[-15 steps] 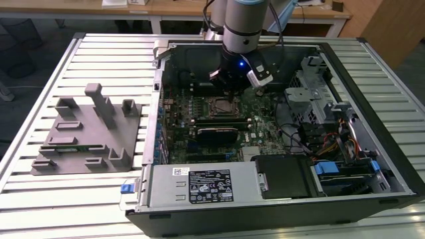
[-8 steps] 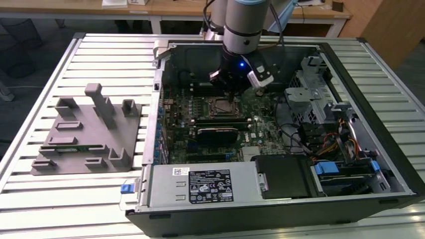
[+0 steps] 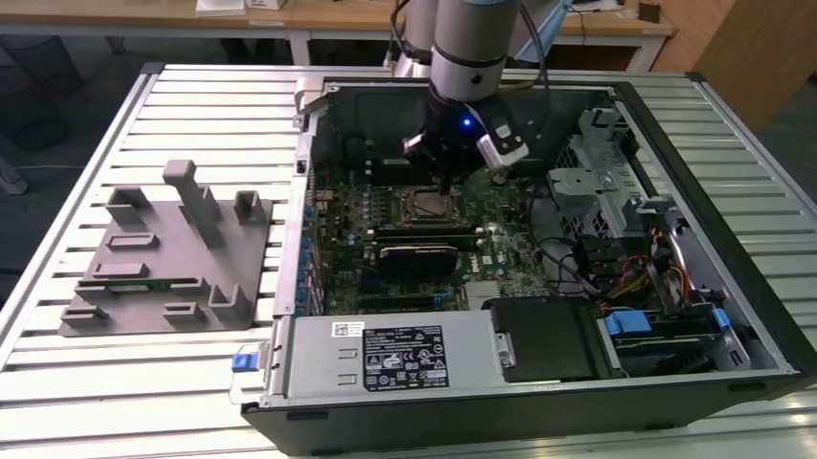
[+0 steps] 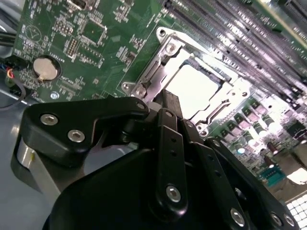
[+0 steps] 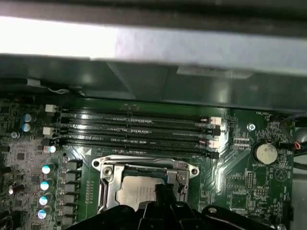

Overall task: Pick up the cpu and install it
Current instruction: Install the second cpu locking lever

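Observation:
The cpu lies flat in the black socket with its metal frame on the green motherboard; its silvery-white top faces up. My gripper hangs right over the near edge of the cpu, fingers pressed together into one narrow tip, and nothing shows between them. In the exterior view the gripper reaches down into the open computer case, directly above the socket.
A grey plastic fixture holding a green memory stick sits on the slatted table at the exterior view's left. Memory slots, a coin battery and capacitors surround the socket. Case walls, a drive cage and cables hem it in.

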You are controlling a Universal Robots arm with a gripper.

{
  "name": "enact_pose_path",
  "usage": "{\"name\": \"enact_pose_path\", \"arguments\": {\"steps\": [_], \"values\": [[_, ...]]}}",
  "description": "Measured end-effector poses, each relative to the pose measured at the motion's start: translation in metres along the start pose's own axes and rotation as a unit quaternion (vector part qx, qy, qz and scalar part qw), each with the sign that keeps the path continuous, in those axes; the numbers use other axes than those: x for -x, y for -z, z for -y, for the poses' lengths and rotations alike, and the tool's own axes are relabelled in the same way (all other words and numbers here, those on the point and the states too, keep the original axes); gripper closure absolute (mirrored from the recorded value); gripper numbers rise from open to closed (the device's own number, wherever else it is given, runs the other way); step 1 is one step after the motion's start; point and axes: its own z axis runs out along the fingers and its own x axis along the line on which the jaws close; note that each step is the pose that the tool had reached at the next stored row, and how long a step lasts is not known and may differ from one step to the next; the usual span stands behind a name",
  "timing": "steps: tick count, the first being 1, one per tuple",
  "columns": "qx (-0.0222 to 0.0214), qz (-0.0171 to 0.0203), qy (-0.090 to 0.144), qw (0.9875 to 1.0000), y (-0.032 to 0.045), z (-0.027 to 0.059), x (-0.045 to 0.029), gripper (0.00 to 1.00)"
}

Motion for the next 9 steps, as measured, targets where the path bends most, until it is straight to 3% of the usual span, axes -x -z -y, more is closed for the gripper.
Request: {"name": "enact_pose_path", "arguments": {"steps": [9], "values": [[-0.0001, 0.0000, 0.000, 1.0000, 0.0007, 0.0121, -0.0007, 0.89]]}}
